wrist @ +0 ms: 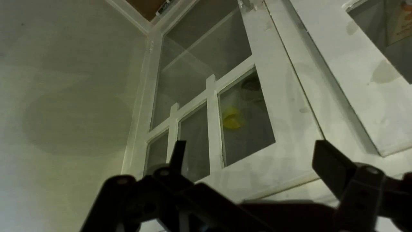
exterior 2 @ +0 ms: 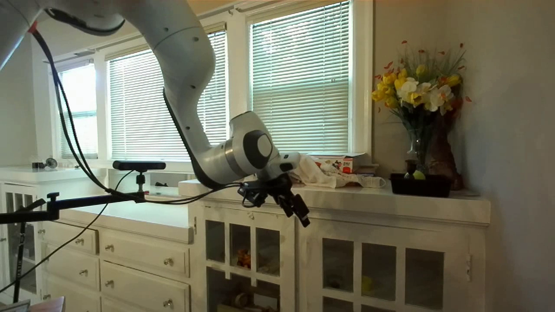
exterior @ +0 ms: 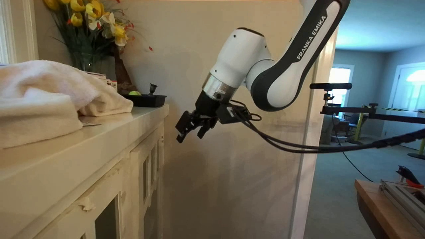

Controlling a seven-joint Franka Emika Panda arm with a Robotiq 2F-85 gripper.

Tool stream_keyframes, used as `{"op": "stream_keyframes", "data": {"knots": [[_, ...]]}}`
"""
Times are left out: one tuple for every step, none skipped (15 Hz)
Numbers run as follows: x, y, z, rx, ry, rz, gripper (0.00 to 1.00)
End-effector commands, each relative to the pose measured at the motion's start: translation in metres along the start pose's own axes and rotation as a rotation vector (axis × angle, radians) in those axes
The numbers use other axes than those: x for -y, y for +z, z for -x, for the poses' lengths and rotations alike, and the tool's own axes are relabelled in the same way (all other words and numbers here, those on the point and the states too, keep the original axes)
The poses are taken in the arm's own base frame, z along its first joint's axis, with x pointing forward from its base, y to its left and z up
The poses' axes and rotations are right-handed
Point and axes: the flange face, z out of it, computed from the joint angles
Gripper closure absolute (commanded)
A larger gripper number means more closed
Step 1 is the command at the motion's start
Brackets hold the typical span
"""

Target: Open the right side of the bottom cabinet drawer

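The white cabinet has glass-paned doors. Its right door [exterior 2: 381, 230] looks closed or nearly so, and it also shows in an exterior view [exterior: 136, 189]. In the wrist view, which stands upside down, the right door [wrist: 238, 180] fills the middle, with a small metal fitting [wrist: 246, 4] at the top edge. The left door [exterior 2: 287, 255] is beside it. My gripper [exterior: 191, 135] is open and empty. It hangs in the air in front of the cabinet, apart from it, tilted downward. It also shows in an exterior view [exterior 2: 298, 217] and in the wrist view [wrist: 251, 146].
On the cabinet top [exterior 2: 347, 203] are a white towel [exterior: 43, 96], a black tray [exterior 2: 420, 186] and a flower vase [exterior 2: 416, 147]. A wall [exterior: 232, 179] closes off the right end. Drawers [exterior 2: 147, 253] are to the left. A camera [exterior 2: 138, 166] stands on a bar.
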Motion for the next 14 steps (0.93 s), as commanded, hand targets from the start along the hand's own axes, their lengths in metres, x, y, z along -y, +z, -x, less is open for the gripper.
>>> {"op": "stream_keyframes", "data": {"knots": [[0.023, 0.033, 0.022, 0.037, 0.065, 0.051, 0.00], [0.028, 0.040, 0.029, 0.041, 0.059, 0.052, 0.00], [0.029, 0.044, 0.034, 0.037, 0.037, 0.057, 0.00], [0.031, 0.049, 0.036, 0.032, 0.024, 0.064, 0.00], [0.032, 0.050, 0.037, 0.018, 0.003, 0.068, 0.00], [0.033, 0.052, 0.036, 0.002, -0.015, 0.072, 0.00], [0.035, 0.054, 0.037, -0.009, -0.028, 0.073, 0.00], [0.036, 0.054, 0.039, -0.004, -0.039, 0.080, 0.00], [0.037, 0.051, 0.045, 0.022, -0.035, 0.076, 0.00], [0.032, 0.051, 0.042, 0.019, -0.038, 0.081, 0.00], [0.034, 0.051, 0.043, 0.021, -0.041, 0.080, 0.00], [0.034, 0.051, 0.043, 0.021, -0.041, 0.080, 0.00], [0.033, 0.051, 0.043, 0.021, -0.040, 0.081, 0.00], [0.032, 0.052, 0.042, 0.021, -0.039, 0.082, 0.00]]}}
